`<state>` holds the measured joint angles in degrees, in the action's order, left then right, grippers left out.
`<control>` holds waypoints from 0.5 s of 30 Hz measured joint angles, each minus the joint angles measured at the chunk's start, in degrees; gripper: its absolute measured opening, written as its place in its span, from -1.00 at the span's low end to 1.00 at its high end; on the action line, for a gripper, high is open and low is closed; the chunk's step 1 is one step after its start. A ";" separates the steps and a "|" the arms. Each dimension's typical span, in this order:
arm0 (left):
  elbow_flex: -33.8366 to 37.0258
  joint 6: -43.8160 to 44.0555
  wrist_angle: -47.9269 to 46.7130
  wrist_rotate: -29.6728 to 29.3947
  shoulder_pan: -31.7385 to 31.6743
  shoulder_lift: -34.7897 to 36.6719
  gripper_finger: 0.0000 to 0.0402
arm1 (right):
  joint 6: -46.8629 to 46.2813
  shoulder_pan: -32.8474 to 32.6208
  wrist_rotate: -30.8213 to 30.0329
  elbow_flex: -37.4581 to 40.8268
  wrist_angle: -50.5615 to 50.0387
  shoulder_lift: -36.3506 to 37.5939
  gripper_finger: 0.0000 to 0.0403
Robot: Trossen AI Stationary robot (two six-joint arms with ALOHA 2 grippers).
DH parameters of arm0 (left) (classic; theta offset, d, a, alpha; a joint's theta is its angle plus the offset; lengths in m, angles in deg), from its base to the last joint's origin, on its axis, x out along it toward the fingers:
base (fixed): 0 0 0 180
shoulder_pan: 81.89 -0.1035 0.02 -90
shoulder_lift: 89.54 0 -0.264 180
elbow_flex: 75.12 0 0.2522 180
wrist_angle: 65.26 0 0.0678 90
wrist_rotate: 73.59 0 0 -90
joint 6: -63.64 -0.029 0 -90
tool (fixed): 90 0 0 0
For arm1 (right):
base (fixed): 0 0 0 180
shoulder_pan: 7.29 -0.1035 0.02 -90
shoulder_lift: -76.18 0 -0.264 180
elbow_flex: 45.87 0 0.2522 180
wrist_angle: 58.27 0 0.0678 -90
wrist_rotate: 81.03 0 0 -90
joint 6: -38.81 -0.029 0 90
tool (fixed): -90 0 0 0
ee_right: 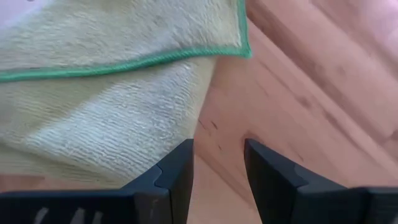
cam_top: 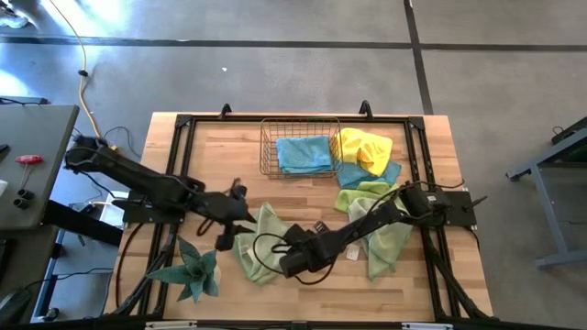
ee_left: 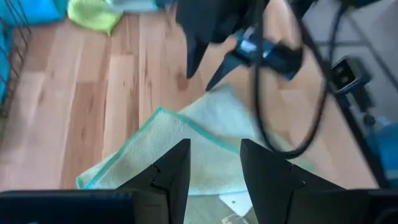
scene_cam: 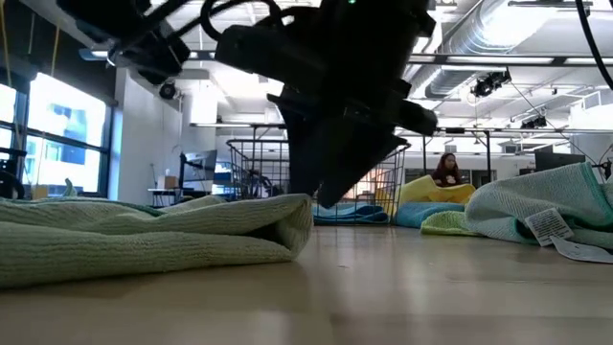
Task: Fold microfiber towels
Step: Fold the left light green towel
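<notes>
The table (cam_top: 413, 284) carries the pale green towel (cam_top: 261, 246), lying crumpled between the 2 grippers. The right gripper (cam_top: 286, 266) hangs low, fingers apart and empty, just beside its near-right edge — nearer than the left gripper (cam_top: 225, 240), also parted, at the towel's left side. The hem (ee_right: 124, 62) runs crosswise ahead of the right fingers.

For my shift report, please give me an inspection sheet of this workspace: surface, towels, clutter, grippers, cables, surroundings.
Surface: wooden table, partly bare.
Job's things: pale green towel lies partly folded under the grippers; another pale green towel, yellow towel and one blue towel wait unfolded; the other blue towel lies folded in the basket.
Clutter: wire basket, spiky plant.
Grippers: left gripper open above the towel; right gripper open at its edge.
Cables: yellow cable on the floor.
Surroundings: person seated far behind.
</notes>
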<state>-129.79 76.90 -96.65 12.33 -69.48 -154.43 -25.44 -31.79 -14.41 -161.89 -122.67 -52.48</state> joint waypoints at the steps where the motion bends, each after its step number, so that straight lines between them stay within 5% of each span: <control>1: 0.00 -0.01 0.63 -0.39 -0.10 -1.53 -0.35 | 1.25 -0.19 -0.35 0.00 0.19 0.00 -0.34; 8: 0.02 -3.19 7.70 -1.35 -2.26 -11.98 -0.35 | 6.52 -1.64 -1.39 0.00 0.62 0.00 -0.34; 15: -0.05 -6.55 17.99 6.98 -2.76 -20.13 -0.35 | 4.58 -2.90 -7.86 0.00 0.52 0.00 -0.34</control>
<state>-129.84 70.35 -78.66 19.31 -72.24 -174.55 -20.86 -34.69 -22.27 -161.89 -122.16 -52.48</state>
